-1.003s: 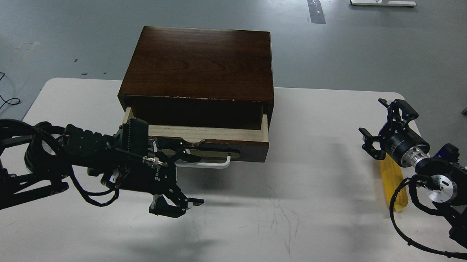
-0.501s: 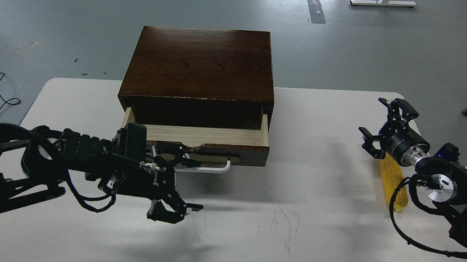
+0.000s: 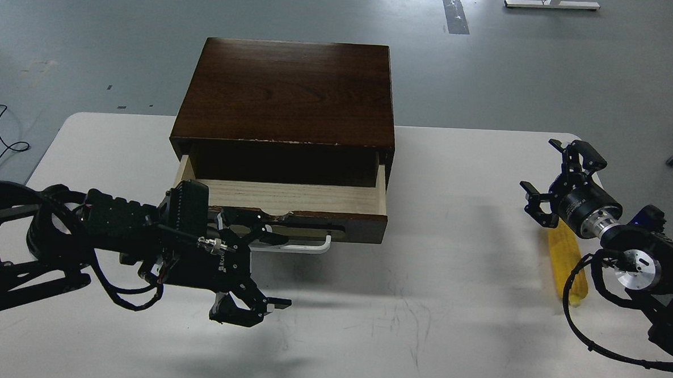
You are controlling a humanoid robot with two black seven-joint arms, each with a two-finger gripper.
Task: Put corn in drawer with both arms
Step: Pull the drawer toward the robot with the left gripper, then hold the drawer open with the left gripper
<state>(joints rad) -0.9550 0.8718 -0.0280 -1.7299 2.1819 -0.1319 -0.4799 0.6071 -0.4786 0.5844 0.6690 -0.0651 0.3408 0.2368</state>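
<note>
Item: corn (image 3: 574,279), lying on the table (image 3: 456,308) under the right arm, well apart from the part-open drawer (image 3: 290,197); right gripper (image 3: 561,176) spread, empty; left gripper (image 3: 257,248) hooked at the handle (image 3: 305,245), closure undeterminable; risk: cob rolling from a shallow pinch.

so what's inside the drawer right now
The open part of the drawer shows only bare pale wood. Its back part sits hidden in shadow under the dark brown box. The corn lies on the table, under the right arm.
</note>
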